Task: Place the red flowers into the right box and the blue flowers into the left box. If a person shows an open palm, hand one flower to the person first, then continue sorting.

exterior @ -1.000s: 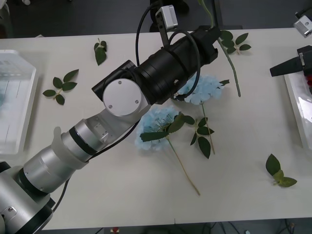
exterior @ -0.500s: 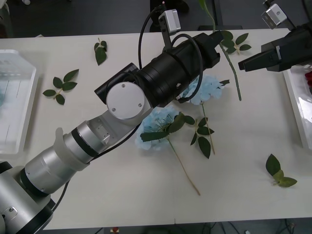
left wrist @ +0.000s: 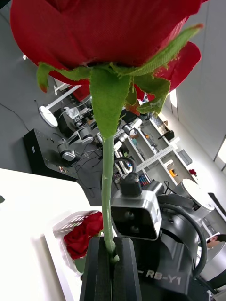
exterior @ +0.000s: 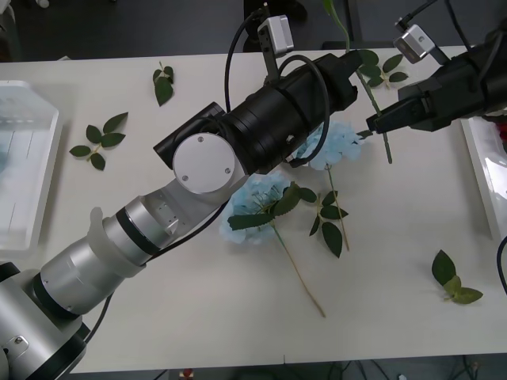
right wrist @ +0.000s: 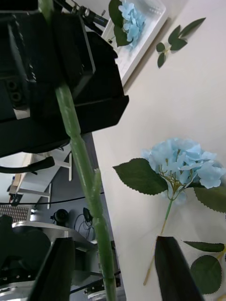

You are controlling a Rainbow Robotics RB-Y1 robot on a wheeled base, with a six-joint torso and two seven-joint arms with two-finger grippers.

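Observation:
My left gripper reaches over the table's far middle, its black fingers shut on the green stem of a red flower. My right gripper is at that stem from the right and stands open, with the stem between its fingers. Two blue flowers lie on the table under the left arm. The left box holds a blue flower. More red flowers lie in the right box.
Loose green leaf sprigs lie on the white table at the left, the far left, the far right and the near right. The left arm's thick forearm spans the table's middle.
My right arm has swung left from the right box to the stem held by my left gripper. The left arm and the flowers on the table have barely moved.

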